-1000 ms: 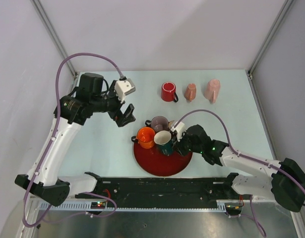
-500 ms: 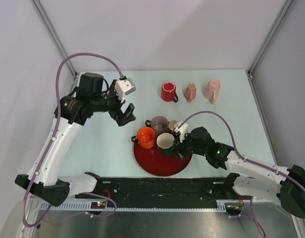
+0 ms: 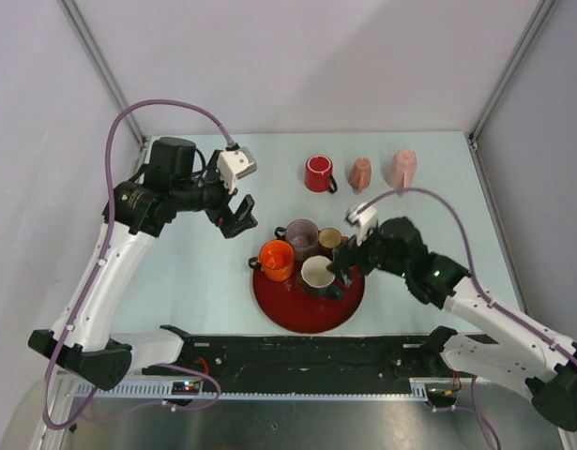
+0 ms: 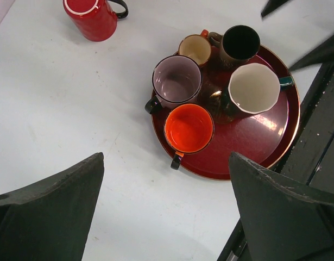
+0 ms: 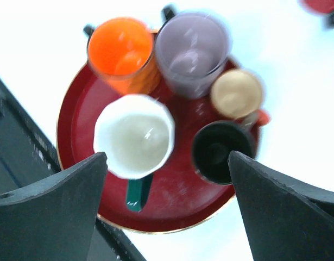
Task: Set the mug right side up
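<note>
Mug [image 5: 134,136] sits upright on tray [image 5: 177,198] directly beneath right end effector [image 5: 167,156], which is spread open.

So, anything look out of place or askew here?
The salmon mug and the pink mug, beyond the tray, seem to stand upside down: no openings show. Nothing else stands out.

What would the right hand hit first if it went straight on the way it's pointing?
Probably the white mug on the red tray, or the bare tray right beside it. The open right hand points down at that spot; depth is hard to judge.
</note>
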`<action>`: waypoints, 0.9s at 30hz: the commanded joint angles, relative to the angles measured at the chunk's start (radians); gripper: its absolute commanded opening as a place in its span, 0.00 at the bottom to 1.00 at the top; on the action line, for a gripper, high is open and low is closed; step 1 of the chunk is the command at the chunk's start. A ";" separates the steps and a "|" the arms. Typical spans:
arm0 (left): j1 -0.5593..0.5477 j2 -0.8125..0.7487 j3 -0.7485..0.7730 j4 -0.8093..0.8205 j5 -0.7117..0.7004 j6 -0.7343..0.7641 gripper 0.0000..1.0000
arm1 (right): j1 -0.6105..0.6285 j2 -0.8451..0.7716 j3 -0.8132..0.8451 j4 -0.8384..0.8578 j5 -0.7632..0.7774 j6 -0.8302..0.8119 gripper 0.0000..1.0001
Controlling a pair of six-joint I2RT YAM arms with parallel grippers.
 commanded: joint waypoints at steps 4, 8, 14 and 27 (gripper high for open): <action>0.006 -0.002 0.008 0.034 0.027 -0.012 1.00 | -0.352 0.097 0.371 -0.244 -0.087 0.094 0.99; 0.006 0.002 0.012 0.041 0.010 -0.025 1.00 | -0.581 0.254 0.504 -0.278 -0.032 0.097 0.99; 0.006 -0.008 0.006 0.047 -0.026 -0.040 1.00 | -0.737 0.562 0.688 -0.258 0.091 0.059 0.99; 0.014 -0.011 -0.006 0.067 -0.078 -0.071 1.00 | -0.781 1.062 0.997 -0.272 0.086 -0.014 0.74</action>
